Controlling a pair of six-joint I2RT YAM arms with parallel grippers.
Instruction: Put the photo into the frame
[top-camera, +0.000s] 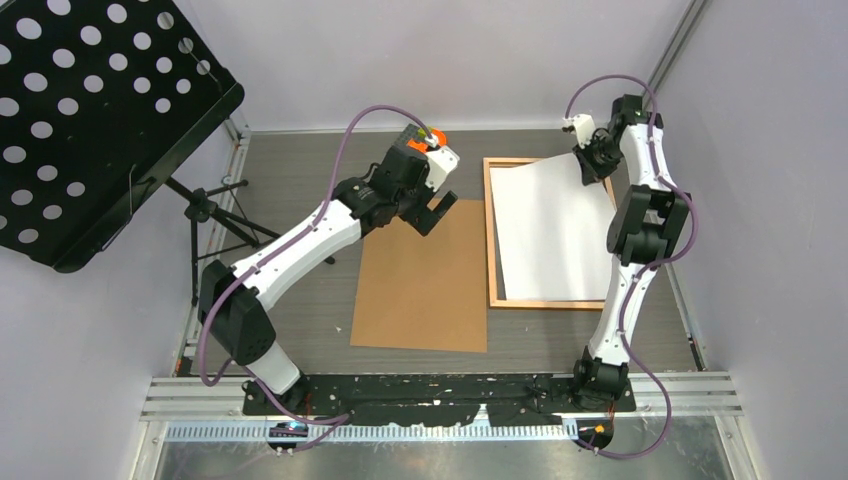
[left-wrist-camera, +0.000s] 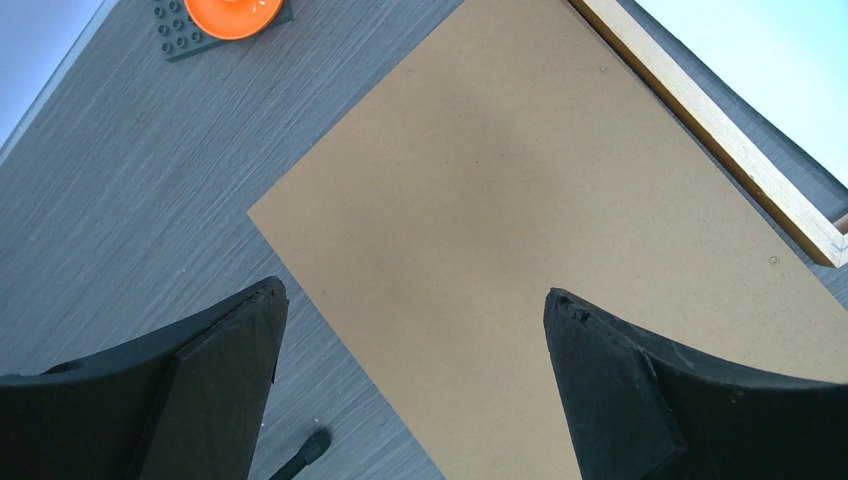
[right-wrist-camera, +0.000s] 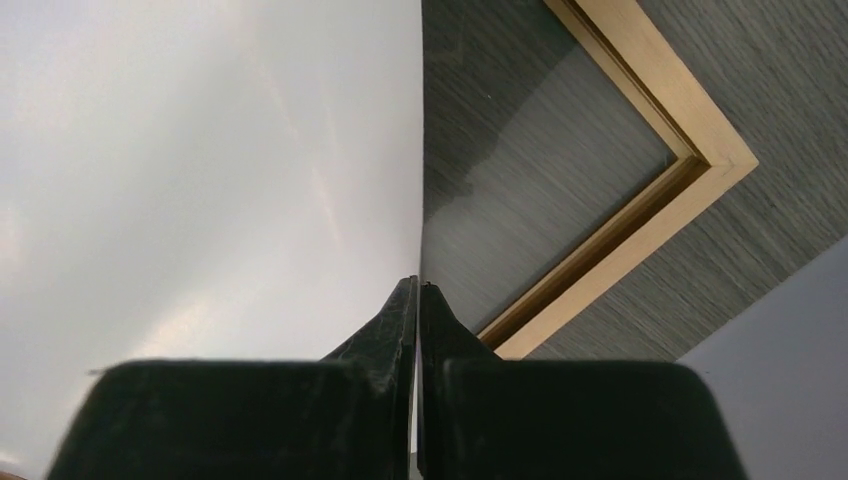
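Right gripper (right-wrist-camera: 418, 292) is pinched shut on the far right edge of the photo (top-camera: 550, 235), white back facing up. The sheet sits a bit skewed over the frame (top-camera: 545, 302), lifted at the held end. Left gripper (left-wrist-camera: 410, 300) hangs wide open over the brown backing board (top-camera: 425, 290), just beside the frame.

photo (top-camera: 550, 225): plain white back | frame (top-camera: 545, 302): light orange-brown wood | board (top-camera: 420, 280): plain brown | table (top-camera: 300, 170): grey, fine wood grain | disc (left-wrist-camera: 232, 12): bright orange | block (left-wrist-camera: 175, 28): dark grey, studded | stand (top-camera: 110, 140): black, round-hole pattern | cables (top-camera: 350, 135): purple
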